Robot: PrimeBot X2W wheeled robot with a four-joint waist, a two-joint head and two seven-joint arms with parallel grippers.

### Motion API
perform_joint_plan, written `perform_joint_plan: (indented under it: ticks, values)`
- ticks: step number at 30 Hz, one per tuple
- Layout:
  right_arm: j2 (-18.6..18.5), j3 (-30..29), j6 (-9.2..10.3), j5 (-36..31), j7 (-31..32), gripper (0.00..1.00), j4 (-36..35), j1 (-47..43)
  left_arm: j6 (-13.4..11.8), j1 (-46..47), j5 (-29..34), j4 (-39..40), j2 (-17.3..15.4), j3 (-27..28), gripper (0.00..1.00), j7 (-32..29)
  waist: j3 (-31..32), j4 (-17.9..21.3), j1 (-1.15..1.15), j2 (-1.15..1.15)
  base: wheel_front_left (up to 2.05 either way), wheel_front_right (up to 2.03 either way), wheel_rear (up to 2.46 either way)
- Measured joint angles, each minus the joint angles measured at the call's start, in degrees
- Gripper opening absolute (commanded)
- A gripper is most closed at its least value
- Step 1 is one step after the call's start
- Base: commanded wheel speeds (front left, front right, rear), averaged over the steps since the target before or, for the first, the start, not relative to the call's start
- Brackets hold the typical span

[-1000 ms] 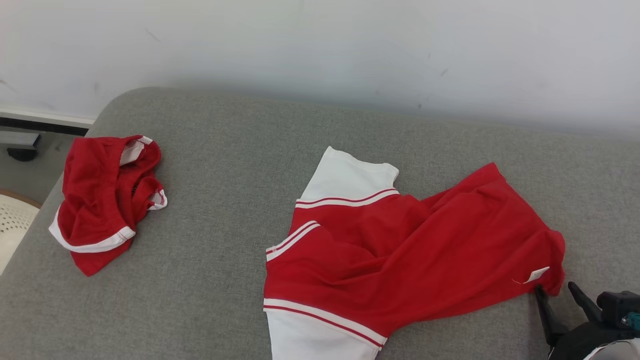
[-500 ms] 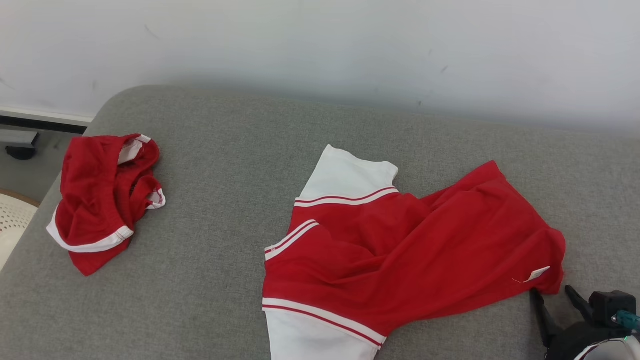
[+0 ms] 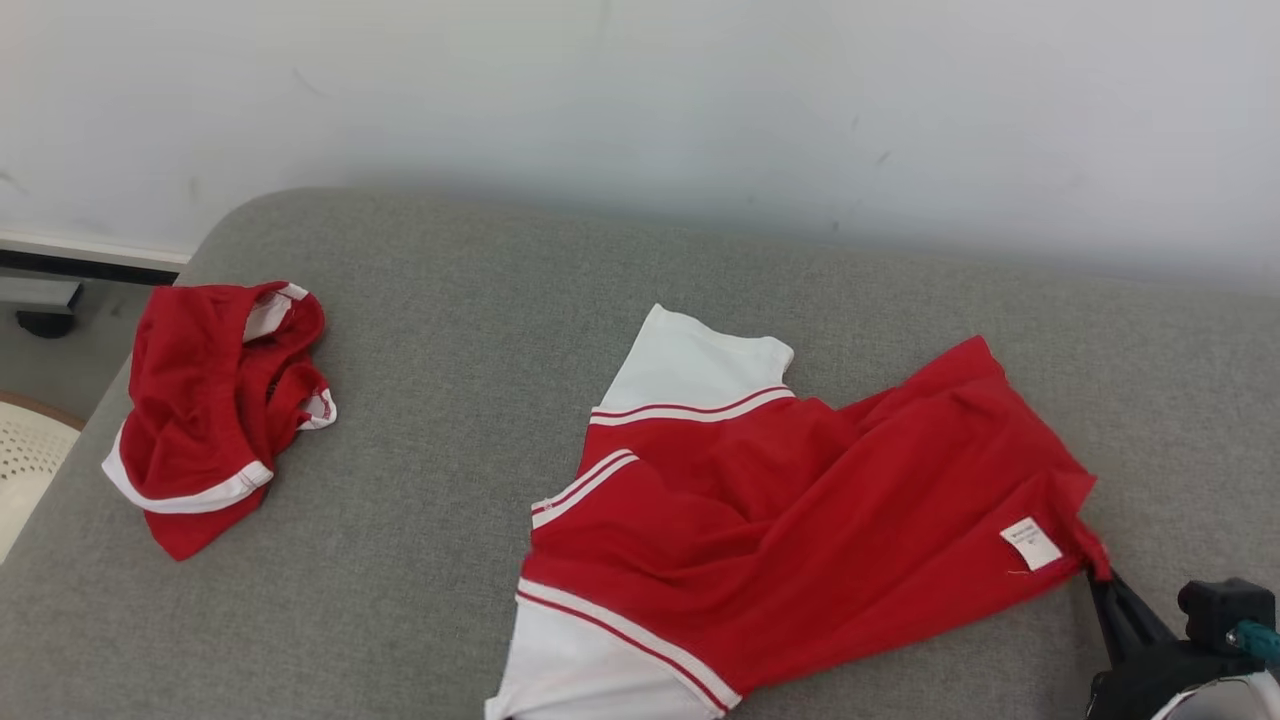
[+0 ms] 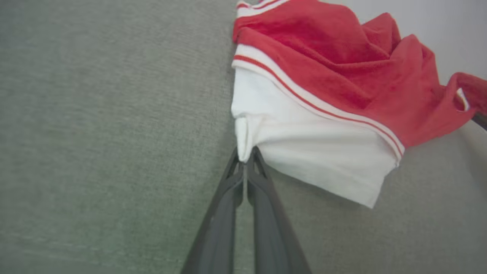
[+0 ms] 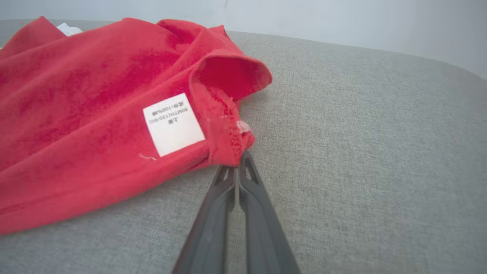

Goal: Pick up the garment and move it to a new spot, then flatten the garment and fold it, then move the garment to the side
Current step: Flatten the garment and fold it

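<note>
The garment (image 3: 800, 520) is a red shirt with white sleeves and striped trim, lying rumpled on the grey cushioned surface (image 3: 450, 480) at centre right. A white label (image 3: 1031, 544) shows near its right corner. My right gripper (image 3: 1100, 580) is shut on that red corner (image 5: 232, 148), which is lifted slightly. In the left wrist view my left gripper (image 4: 245, 160) is shut on the edge of the white sleeve (image 4: 304, 152), with the cloth pinched between the fingertips.
A second red and white garment (image 3: 215, 410) lies bunched near the surface's left edge. A pale wall (image 3: 640, 100) runs behind. Floor and a round perforated white object (image 3: 25, 460) lie beyond the left edge.
Both grippers have shut on the shirt: the right on the red corner by the label, the left on the white sleeve. The corner and sleeve have pulled towards them. The camera shifted slightly.
</note>
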State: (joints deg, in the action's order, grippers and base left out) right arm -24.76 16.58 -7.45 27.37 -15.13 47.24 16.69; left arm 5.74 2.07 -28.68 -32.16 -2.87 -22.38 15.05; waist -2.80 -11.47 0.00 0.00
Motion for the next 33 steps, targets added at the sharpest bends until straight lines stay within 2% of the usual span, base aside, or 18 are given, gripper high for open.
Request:
perform_joint_plan:
  ticks: [6,9,14,19,23,27,31,33]
  values:
    - [-2.67,0.85,-0.01,3.91,0.0,0.0,-10.22,-8.45,-0.42,-5.85,2.29,9.31,-2.22,9.1,0.0,-0.01,1.74,0.23,0.0,0.0,0.0,0.0,0.0]
    - [-5.78,6.22,-0.01,10.84,2.74,0.0,-18.85,-14.15,-0.26,-6.83,4.06,14.17,-2.89,12.09,0.0,-0.01,2.13,0.71,-0.01,0.0,0.0,0.0,0.0]
    - [-11.94,9.76,-0.01,17.44,7.44,0.0,-28.84,-16.89,-0.05,-5.75,5.55,16.49,-4.11,13.35,0.0,-0.01,1.82,1.68,0.0,0.0,0.0,0.0,0.0]
    - [-13.81,9.26,-0.01,23.15,9.25,0.0,-34.46,-15.94,0.81,0.87,6.01,16.46,-6.48,12.22,0.0,-0.82,1.22,2.76,0.0,0.0,0.0,0.0,0.0]
    - [-14.11,8.47,-0.01,26.62,13.3,0.0,-36.43,-10.79,1.33,11.08,6.25,16.69,-8.7,10.32,0.0,-4.68,0.03,3.45,0.01,0.0,0.0,0.0,0.0]
    - [-13.47,7.02,-0.01,32.3,19.73,0.0,-37.26,0.47,1.43,25.45,4.11,15.37,-12.36,8.48,0.0,-10.26,-2.32,4.1,0.01,0.0,0.0,0.0,0.0]
    - [-11.76,5.45,-0.01,37.87,27.09,0.0,-33.79,14.67,1.68,43.0,-1.26,12.29,-14.18,6.69,0.0,-15.5,-5.85,4.78,0.01,0.0,0.0,0.0,0.0]
    - [-11.04,4.65,0.01,38.39,30.08,0.0,-30.23,22.54,1.68,51.72,-3.64,9.75,-15.24,6.64,0.0,-17.74,-7.93,5.11,0.01,0.0,0.0,0.0,0.0]
